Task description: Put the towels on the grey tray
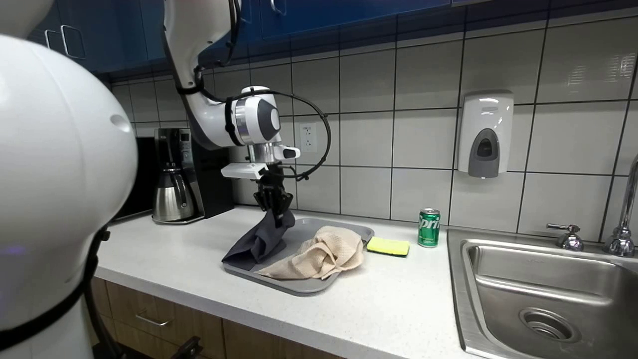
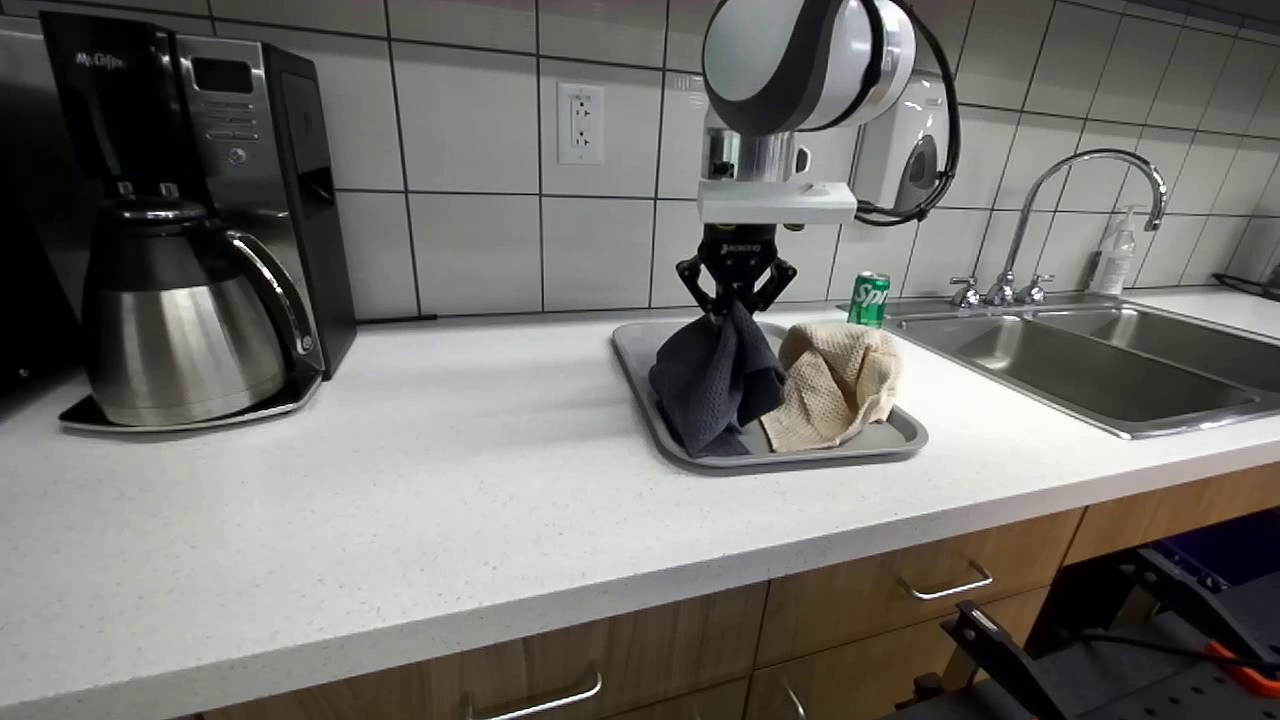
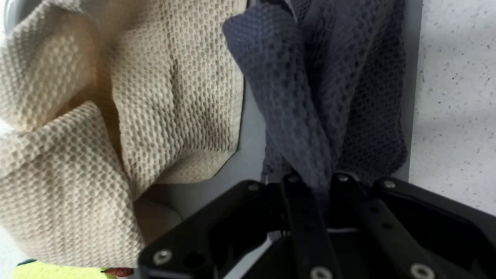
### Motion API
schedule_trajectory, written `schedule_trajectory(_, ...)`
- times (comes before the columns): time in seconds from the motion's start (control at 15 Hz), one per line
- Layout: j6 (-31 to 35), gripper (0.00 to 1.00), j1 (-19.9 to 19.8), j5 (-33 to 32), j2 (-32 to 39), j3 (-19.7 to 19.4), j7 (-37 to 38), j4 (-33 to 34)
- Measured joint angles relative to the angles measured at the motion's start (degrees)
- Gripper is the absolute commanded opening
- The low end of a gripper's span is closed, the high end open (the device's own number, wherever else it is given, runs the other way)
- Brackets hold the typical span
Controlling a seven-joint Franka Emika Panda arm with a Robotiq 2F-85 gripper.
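Note:
The grey tray (image 1: 303, 287) lies on the counter; it also shows in an exterior view (image 2: 885, 440) and the wrist view (image 3: 248, 164). A beige towel (image 1: 326, 254) lies crumpled on it, also seen in an exterior view (image 2: 835, 385) and at the left of the wrist view (image 3: 174, 89). A dark grey towel (image 1: 256, 242) hangs from my gripper (image 1: 279, 213), its lower part draped over the tray's near-left part. My gripper (image 2: 733, 302) is shut on the towel's top, just above the tray. In the wrist view, the towel (image 3: 286, 89) runs between the fingertips (image 3: 316, 186).
A yellow sponge (image 1: 388, 246) lies against the tray's edge, with a green can (image 1: 428, 228) beyond it. A steel sink (image 1: 543, 299) is set in the counter past the can. A coffee maker (image 2: 190, 310) stands on the opposite side. The tiled wall (image 1: 369, 139) runs behind the tray.

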Motion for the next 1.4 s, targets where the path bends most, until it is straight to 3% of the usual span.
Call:
schedule_trajectory(0.13,0.0,0.02,0.5,0.0,0.6,-0.7,0.4,0.0)
schedule_trajectory(0.2,0.0,0.1,0.7,0.0,0.8,-1.1,0.6,0.0)
schedule_trajectory(0.27,0.0,0.36,0.9,0.0,1.0,-1.5,0.8,0.0)
schedule_trajectory(0.4,0.0,0.41,1.0,0.0,1.3,-1.8,1.0,0.1)
schedule_trajectory(0.93,0.0,0.99,2.3,0.0,0.4,-1.8,1.4,1.2)
schedule_trajectory(1.4,-0.1,1.0,3.2,-1.4,-3.4,-1.8,3.2,0.1)
